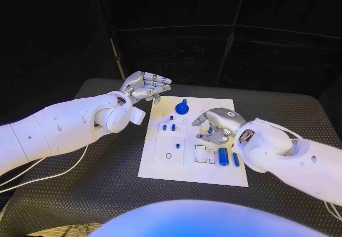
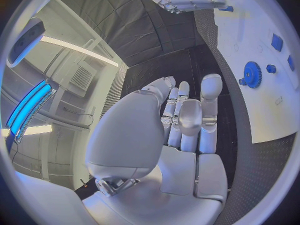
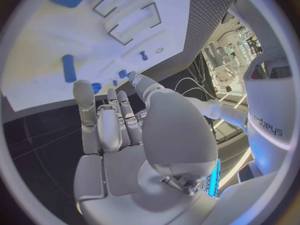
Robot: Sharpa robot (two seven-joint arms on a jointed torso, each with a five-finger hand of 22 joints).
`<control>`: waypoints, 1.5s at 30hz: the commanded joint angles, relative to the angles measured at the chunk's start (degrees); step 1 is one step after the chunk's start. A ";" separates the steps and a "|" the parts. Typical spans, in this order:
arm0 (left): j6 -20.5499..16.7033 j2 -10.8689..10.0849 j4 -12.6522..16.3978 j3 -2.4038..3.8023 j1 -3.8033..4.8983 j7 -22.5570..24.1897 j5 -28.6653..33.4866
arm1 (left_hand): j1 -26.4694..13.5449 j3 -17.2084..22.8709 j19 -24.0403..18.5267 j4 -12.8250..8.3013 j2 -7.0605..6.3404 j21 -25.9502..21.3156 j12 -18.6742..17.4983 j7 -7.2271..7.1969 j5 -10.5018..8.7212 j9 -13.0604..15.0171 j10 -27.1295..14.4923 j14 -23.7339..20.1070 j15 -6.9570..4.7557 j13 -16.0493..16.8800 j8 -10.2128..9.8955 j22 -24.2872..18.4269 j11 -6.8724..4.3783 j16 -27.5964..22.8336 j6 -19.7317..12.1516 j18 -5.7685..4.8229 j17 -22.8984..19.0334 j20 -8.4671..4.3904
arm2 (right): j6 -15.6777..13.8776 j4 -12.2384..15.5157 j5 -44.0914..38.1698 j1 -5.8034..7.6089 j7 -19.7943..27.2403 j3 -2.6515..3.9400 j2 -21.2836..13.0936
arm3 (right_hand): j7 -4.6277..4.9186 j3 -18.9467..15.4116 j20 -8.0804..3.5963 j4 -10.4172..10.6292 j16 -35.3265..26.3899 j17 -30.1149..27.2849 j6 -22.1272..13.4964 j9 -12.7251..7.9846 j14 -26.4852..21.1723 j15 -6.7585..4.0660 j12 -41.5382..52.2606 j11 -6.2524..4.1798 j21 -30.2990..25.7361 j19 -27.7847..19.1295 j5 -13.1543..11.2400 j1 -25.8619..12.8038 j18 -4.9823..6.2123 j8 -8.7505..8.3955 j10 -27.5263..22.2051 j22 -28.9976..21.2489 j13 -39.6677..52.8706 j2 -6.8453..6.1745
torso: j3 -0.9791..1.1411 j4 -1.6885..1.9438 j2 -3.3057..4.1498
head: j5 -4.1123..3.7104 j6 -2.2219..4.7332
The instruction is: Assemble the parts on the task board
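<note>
Both hands look empty: left hand (image 1: 146,86) curled, parked off the white board (image 1: 160,165); right hand (image 1: 216,124) loosely curled over it, probably lining up a grab.

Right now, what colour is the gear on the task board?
Blue; the gear shows best in the left wrist view.

The board (image 1: 158,165) is white with marked outlines. On it, a bright blue gear (image 1: 182,107) sits toward twelve o'clock and blue cylinders (image 1: 223,156) toward four. The table (image 1: 85,187) is black with a fine dotted weave. Both arms (image 1: 50,131) are glossy white, their hands (image 1: 146,86) silver.
</note>
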 commanded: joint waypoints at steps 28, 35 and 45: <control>0.98 0.31 -0.22 0.07 0.08 0.30 0.24 | -0.67 -0.01 -0.50 0.16 0.07 -0.39 -0.37 0.21 -0.35 -0.05 -0.30 -0.37 0.10 0.04 -0.35 -0.16 0.01 -0.28 -0.06 0.62 -0.12 -0.12 | 12.72 -5.77 0.74 2.33 -2.94 1.30 -0.27 | -0.56 -11.39 -0.62 2.42 -1.28 -1.79 1.36 0.43 1.49 -0.46 7.62 -0.82 -1.47 1.37 0.07 5.91 1.03 0.84 -0.49 -1.27 0.16 5.81 | 0.03 -0.06 0.02 | -1.04 0.00; 1.07 0.34 -0.26 0.07 0.08 0.25 0.24 | -0.71 -0.02 -0.52 0.17 0.08 -0.44 -0.36 0.20 -0.35 -0.05 -0.30 -0.36 0.10 0.05 -0.35 -0.18 0.00 -0.23 -0.04 0.62 -0.05 -0.11 | 14.98 -6.71 1.17 2.30 -2.40 1.25 0.64 | -1.00 -8.00 -1.59 2.61 -0.46 -0.66 5.52 0.60 1.99 -1.51 7.96 -2.04 -0.23 2.58 0.16 6.97 0.75 1.76 7.03 0.48 -0.08 6.84 | 0.02 -0.10 0.05 | -1.19 0.00; 1.24 0.40 -0.31 0.07 0.08 0.13 0.24 | -0.40 0.19 -0.55 -0.06 0.28 -0.51 -0.33 0.13 -0.27 -0.03 -0.32 -0.42 0.06 0.08 -0.35 -0.19 -0.07 -0.24 0.01 0.65 -0.12 -0.10 | 15.13 -8.15 0.53 2.26 -2.04 1.16 1.79 | -1.18 -4.99 -1.94 2.96 -0.15 -0.34 6.99 0.27 2.12 -1.75 5.15 -2.33 0.19 2.81 0.12 6.55 0.63 1.21 9.61 0.95 -0.17 5.62 | 0.05 -0.03 0.03 | -1.18 0.00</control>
